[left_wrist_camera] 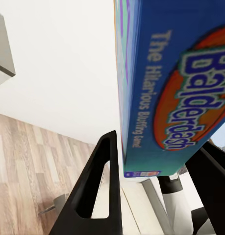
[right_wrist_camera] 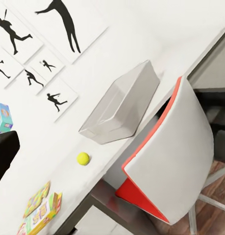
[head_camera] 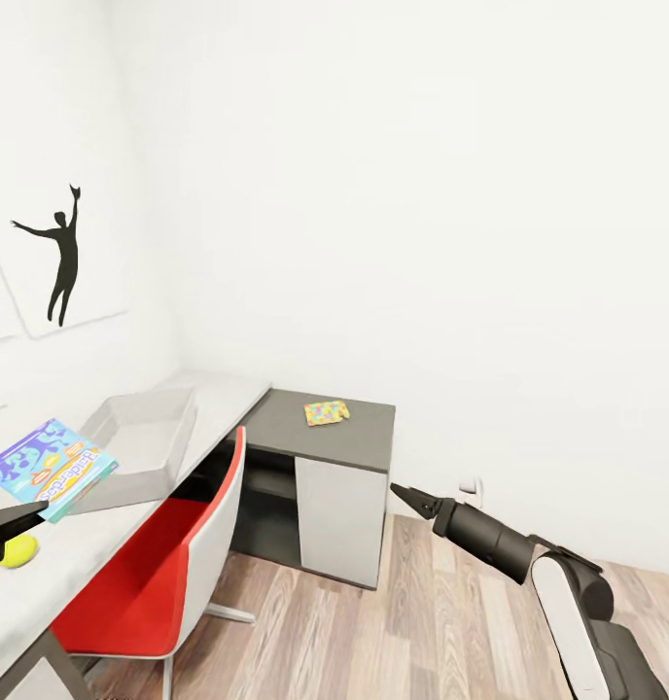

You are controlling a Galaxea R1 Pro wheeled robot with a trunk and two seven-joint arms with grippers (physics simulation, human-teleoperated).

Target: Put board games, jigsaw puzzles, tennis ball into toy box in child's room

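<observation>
The left tool (left_wrist_camera: pixel 156 196) grips a blue board game (left_wrist_camera: pixel 176 83) near the seemingly empty toy box (head_camera: pixel 145 433); ball (head_camera: pixel 19 551) and jigsaw (head_camera: pixel 327 412) remain on the counter (head_camera: pixel 91 540); right tool's (head_camera: pixel 404 495) opening unclear.

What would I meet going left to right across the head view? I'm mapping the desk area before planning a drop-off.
tennis ball → board game → toy box → red chair → jigsaw puzzle → right gripper

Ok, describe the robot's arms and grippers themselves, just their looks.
The right arm has a white shell, then a dark grey cylindrical forearm tapering to a black pointed right gripper. The left gripper has black wedge-shaped fingers, one with a long slot. No cables or markings show.
</observation>
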